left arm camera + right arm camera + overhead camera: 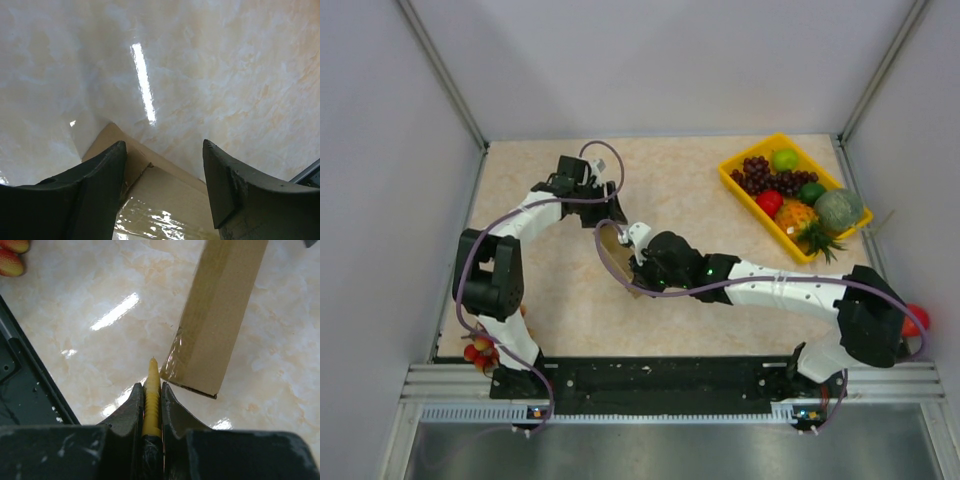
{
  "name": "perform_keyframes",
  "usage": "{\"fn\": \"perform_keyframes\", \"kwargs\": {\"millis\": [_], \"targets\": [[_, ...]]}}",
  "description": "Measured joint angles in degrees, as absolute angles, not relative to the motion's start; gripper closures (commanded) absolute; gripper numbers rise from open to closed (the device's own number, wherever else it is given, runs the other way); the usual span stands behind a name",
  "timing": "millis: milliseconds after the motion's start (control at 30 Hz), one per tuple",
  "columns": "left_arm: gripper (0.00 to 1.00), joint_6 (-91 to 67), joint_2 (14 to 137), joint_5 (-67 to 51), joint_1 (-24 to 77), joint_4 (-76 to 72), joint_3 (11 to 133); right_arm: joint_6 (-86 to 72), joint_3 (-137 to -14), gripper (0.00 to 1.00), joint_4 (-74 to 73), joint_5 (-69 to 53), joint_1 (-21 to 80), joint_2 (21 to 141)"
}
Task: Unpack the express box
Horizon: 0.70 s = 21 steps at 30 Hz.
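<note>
1. I saw the box mid-surface, between both arms, mostly hidden under them from the top view.
2. My left end effector was spread, its fingers straddling the box's end.
3. My right end effector was pinching a yellow blade, tip just beside the box's taped corner.
4. A fruit tray sat at 2 o'clock.

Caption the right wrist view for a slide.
Right gripper, jaws shut on a yellow ridged tool, its tip just short of the taped end of the express box.
</note>
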State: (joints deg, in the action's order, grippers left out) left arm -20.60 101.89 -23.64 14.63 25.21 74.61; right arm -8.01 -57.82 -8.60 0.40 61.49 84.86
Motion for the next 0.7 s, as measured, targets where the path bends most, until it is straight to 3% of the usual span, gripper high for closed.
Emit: {"fn": "perform_keyframes", "kwargs": {"millis": [267, 700], "targets": [[0.38, -20.80, 101.12, -24.71, 14.59, 24.32, 68.03, -8.34, -57.45, 1.00, -8.49, 7.60, 61.41, 84.99], [0.35, -21.63, 87.92, -28.91, 15.05, 23.22, 56.05, -11.03, -51.62, 1.00, -10.94, 12.60, 56.27, 78.15]]}}
